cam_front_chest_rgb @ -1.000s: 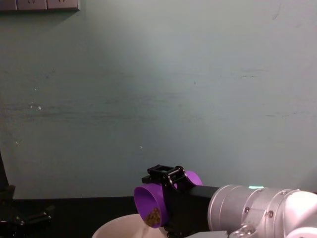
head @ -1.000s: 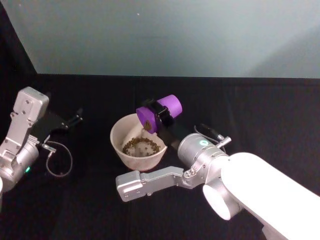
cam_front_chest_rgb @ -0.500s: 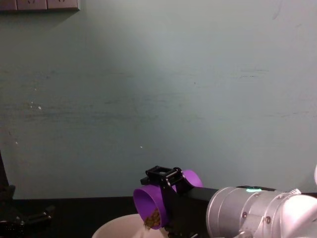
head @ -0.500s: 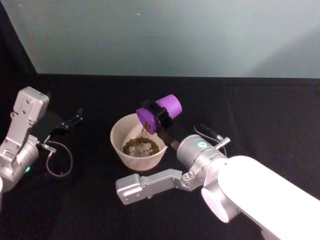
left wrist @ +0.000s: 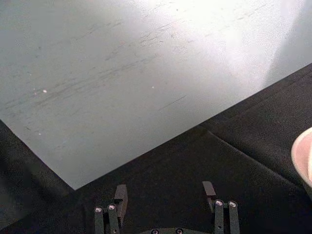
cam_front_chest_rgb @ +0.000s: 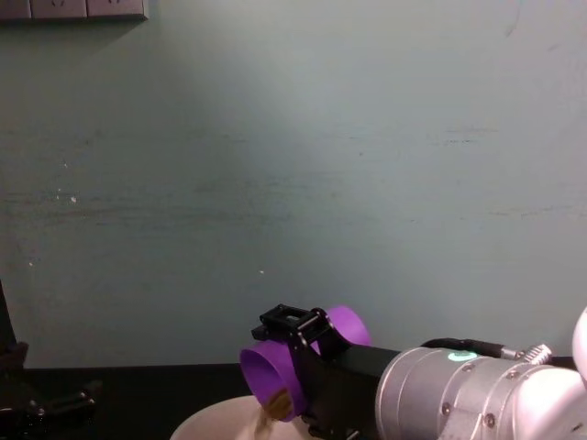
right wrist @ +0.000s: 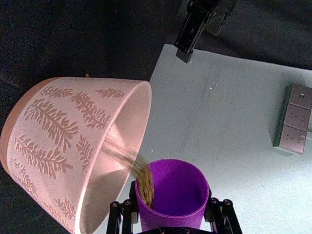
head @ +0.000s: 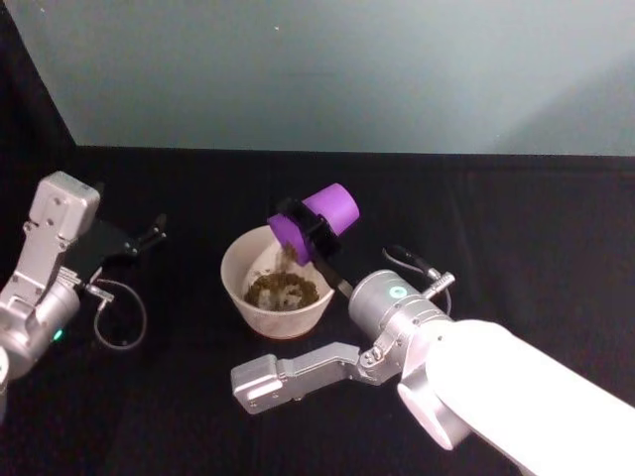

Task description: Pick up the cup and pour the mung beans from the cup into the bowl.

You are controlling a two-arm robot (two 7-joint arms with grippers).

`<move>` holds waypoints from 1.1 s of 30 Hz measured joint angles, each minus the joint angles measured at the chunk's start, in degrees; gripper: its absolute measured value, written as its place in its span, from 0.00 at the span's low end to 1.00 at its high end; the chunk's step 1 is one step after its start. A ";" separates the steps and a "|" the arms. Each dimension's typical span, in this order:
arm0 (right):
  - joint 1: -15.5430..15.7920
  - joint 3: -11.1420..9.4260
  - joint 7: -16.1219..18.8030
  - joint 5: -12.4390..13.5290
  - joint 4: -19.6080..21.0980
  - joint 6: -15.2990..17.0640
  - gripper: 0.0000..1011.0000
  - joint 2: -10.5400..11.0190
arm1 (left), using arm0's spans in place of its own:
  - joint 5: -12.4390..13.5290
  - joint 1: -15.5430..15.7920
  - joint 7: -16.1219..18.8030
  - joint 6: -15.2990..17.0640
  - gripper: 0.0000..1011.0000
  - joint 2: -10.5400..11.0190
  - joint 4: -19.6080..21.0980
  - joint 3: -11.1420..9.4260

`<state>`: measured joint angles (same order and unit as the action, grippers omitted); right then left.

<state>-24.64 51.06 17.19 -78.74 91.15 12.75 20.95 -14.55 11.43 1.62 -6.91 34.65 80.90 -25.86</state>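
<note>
One cup [head: 333, 207], pinched by our right pincer [head: 310, 235], tilts mouth-down over the bowl [head: 230, 274] on the desk [head: 516, 228]; mung beans [head: 283, 291] stream into it. Our left pincer [head: 149, 236] hangs spread, well apart leftward.

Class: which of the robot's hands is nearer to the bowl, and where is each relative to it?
Right. The right hand holds the cup tilted over the bowl, pouring mung beans in. The left hand hangs open, well apart on the bowl's left.
</note>
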 joint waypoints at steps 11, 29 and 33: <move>-0.73 1.90 -0.46 -3.60 0.14 -0.06 0.72 0.84 | 0.00 0.00 0.00 0.00 0.99 0.00 0.00 0.00; -1.87 6.06 1.33 -14.32 1.81 2.30 0.72 2.84 | 0.00 0.00 0.00 0.00 0.99 0.00 0.00 0.00; -0.94 4.50 0.51 -11.66 2.51 2.08 0.72 2.87 | 0.00 0.00 0.00 0.00 0.99 0.00 0.00 0.00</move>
<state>-25.58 55.56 17.70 -90.39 93.66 14.83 23.82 -14.55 11.43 1.62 -6.91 34.65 80.90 -25.86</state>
